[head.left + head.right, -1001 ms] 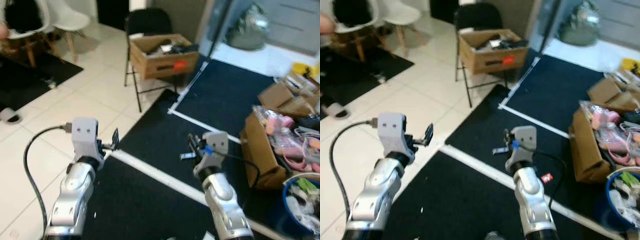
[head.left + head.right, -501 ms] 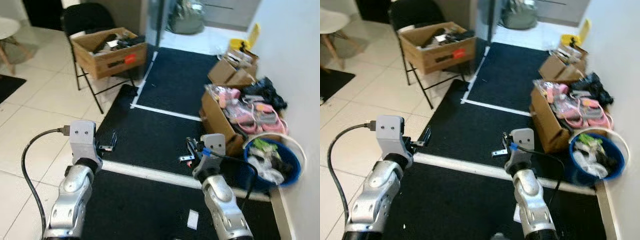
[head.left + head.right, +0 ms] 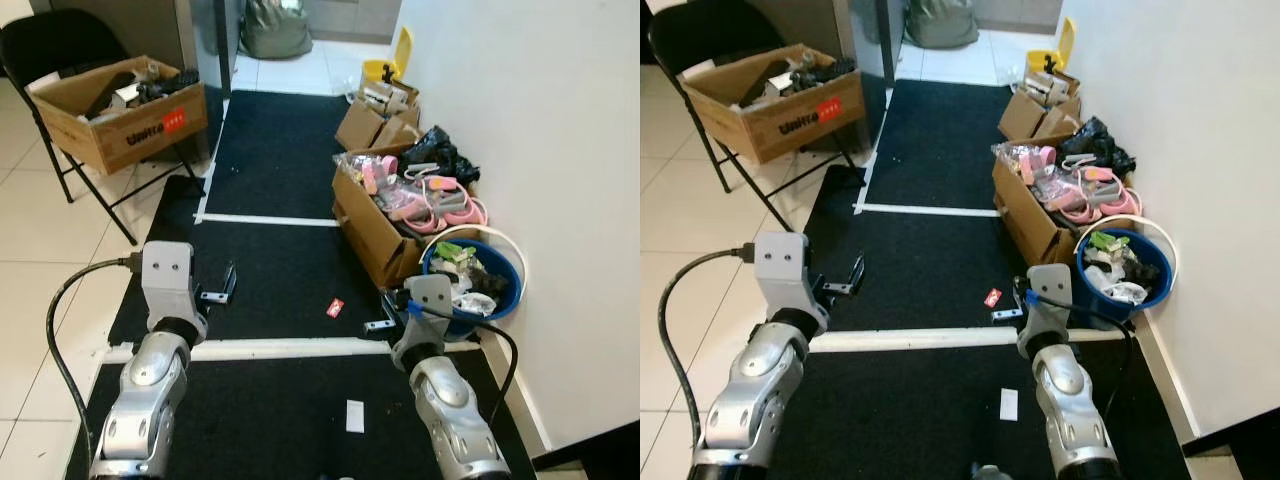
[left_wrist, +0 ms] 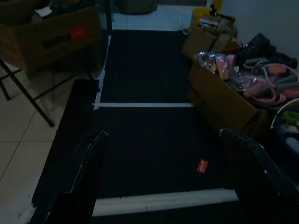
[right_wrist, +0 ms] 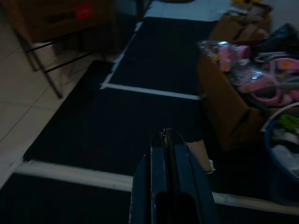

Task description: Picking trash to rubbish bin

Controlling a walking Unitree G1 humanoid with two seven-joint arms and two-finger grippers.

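Left gripper (image 3: 222, 289): held out in front of the robot over the black mat, fingers spread wide apart with nothing between them; in the left wrist view the two fingers (image 4: 86, 172) frame the mat and the red scrap.
Right gripper (image 3: 384, 312): held out low over the mat, close to the blue bin; fingers pressed together in the right wrist view, pinching a small pale, crumpled scrap of trash (image 5: 202, 156) that sticks out beside them.
Red wrapper (image 3: 335, 307): a small red piece of litter lying flat on the black mat, between the two grippers, just beyond the white stripe.
White paper (image 3: 354, 415): a small pale rectangle flat on the mat, on the robot's side of the white stripe, near the right arm.
Rubbish bin (image 3: 505, 297): a round blue tub with a white handle, standing against the white wall on the right, already holding mixed rubbish; just beside the right gripper.
Open cardboard box (image 3: 367, 240): beside the bin, further from the robot, packed with pink and pale items.
Smaller boxes (image 3: 374, 123): further along the wall, with a yellow object behind them.
Box on chair (image 3: 120, 135): a cardboard box with a red label, sitting on a black folding chair at far left.
Mat (image 3: 280, 160): black, crossed by white stripes (image 3: 290, 348), with pale tiles to its left.
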